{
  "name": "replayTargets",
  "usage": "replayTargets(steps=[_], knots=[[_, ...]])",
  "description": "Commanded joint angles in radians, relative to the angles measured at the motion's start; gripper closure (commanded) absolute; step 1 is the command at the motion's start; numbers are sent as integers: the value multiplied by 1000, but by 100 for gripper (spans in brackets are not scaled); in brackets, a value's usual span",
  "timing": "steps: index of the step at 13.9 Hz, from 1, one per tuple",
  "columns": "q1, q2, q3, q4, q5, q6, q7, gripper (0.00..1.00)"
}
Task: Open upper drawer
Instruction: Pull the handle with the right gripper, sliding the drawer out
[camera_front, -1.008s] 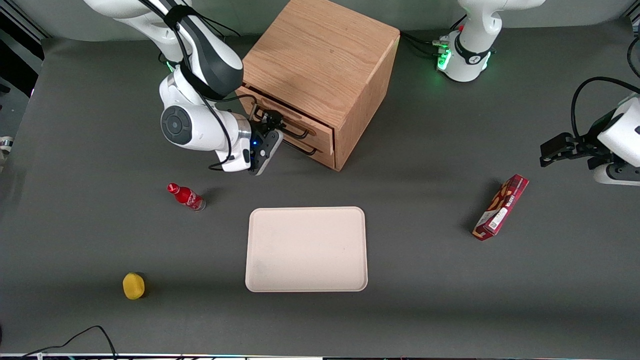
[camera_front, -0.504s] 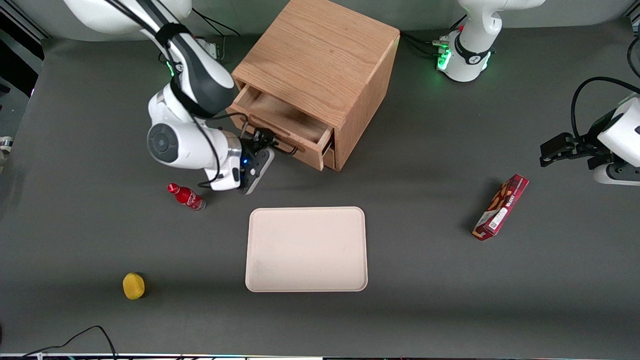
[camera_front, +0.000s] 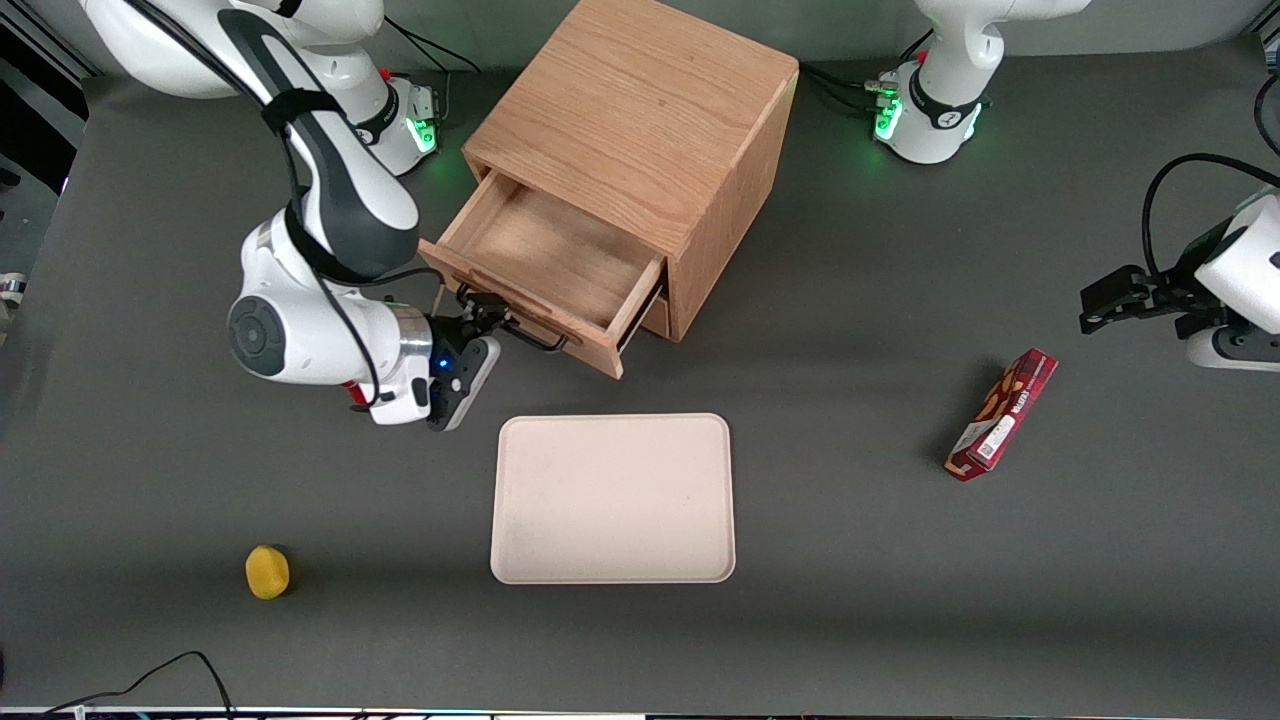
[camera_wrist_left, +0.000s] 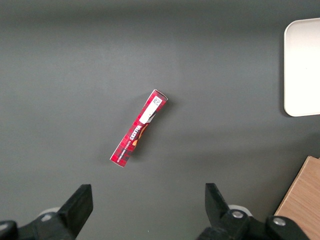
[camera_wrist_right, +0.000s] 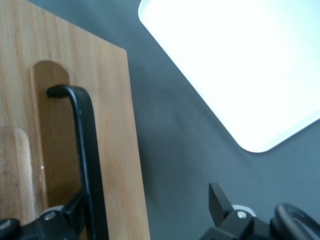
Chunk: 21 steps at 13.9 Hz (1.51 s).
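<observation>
Upper drawer (camera_front: 545, 262) out of cabinet (camera_front: 640, 130); gripper (camera_front: 487, 318) at handle (camera_front: 520, 328).

Near the front camera: rectangular cream plastic tray (camera_front: 612, 497) on grey table (camera_front: 900, 600); small yellow round fruit (camera_front: 267, 571); red snack box (camera_front: 1002, 414) toward parked arm's end.

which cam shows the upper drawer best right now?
Front view: the whole upper drawer shows, pulled out of the cabinet, with the gripper at its handle. Right wrist view shows only its front and handle close up. Left wrist view shows none of it.
</observation>
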Motion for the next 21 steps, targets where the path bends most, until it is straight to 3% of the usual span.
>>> replayTargets(steps=[1, 13, 21], knots=[[3, 67, -18, 106, -48, -56, -41, 0], [4, 213, -55, 345, -208, -99, -80, 0], [7, 238, -88, 443, -205, -139, -177, 0]])
